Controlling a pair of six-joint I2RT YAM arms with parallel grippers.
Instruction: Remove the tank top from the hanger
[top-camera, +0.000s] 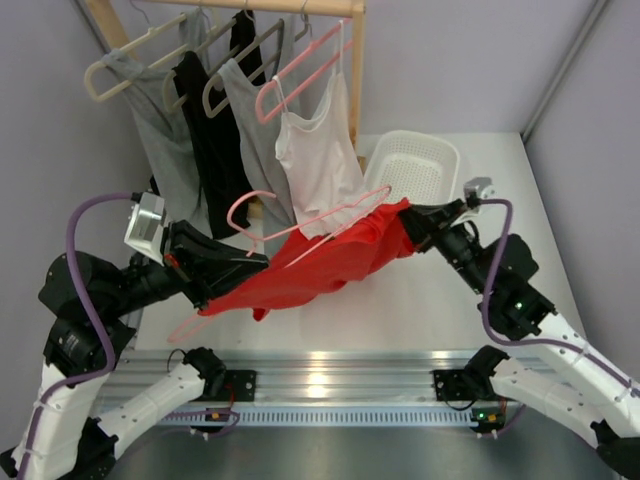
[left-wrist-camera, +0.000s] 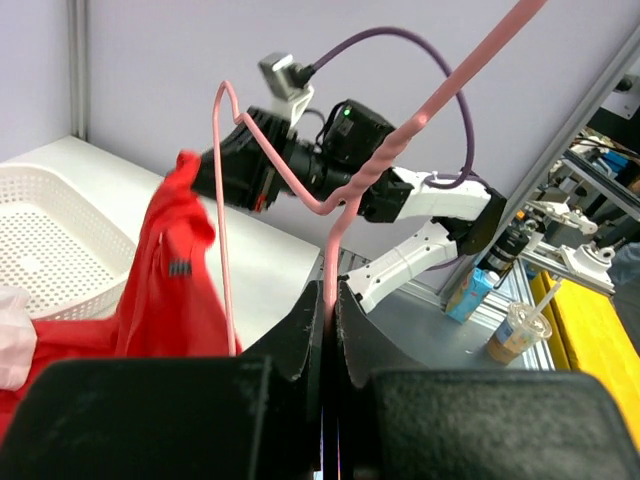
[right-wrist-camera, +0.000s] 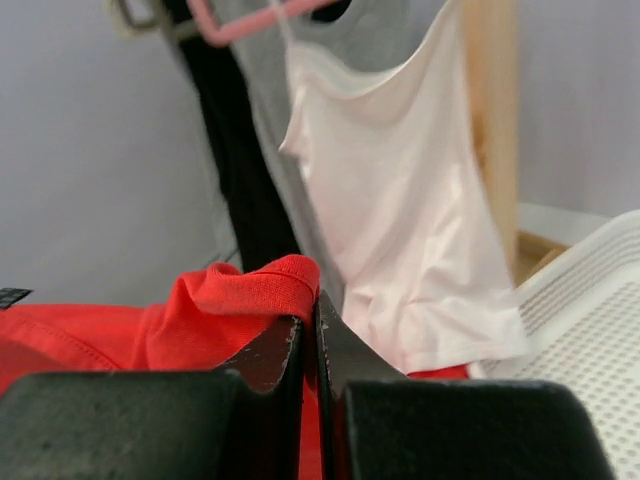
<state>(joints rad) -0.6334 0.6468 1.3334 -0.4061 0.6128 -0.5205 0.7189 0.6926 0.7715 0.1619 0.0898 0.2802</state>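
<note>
The red tank top (top-camera: 320, 262) hangs stretched above the table between my two grippers, still draped over a pink hanger (top-camera: 330, 215) whose hook curls up at the left. My left gripper (top-camera: 262, 262) is shut on the hanger's thin pink bar (left-wrist-camera: 330, 260), which runs straight up out of its jaws (left-wrist-camera: 330, 300). My right gripper (top-camera: 408, 215) is shut on a bunched edge of the red fabric (right-wrist-camera: 230, 300) that folds over its closed fingers (right-wrist-camera: 310, 325). In the left wrist view the red cloth (left-wrist-camera: 170, 290) rises toward the right gripper (left-wrist-camera: 225, 170).
A wooden clothes rack (top-camera: 300, 8) at the back holds grey, black and white tank tops (top-camera: 315, 150) on hangers, close behind the red one. A white perforated basket (top-camera: 415, 165) stands at the back right, just beyond my right gripper.
</note>
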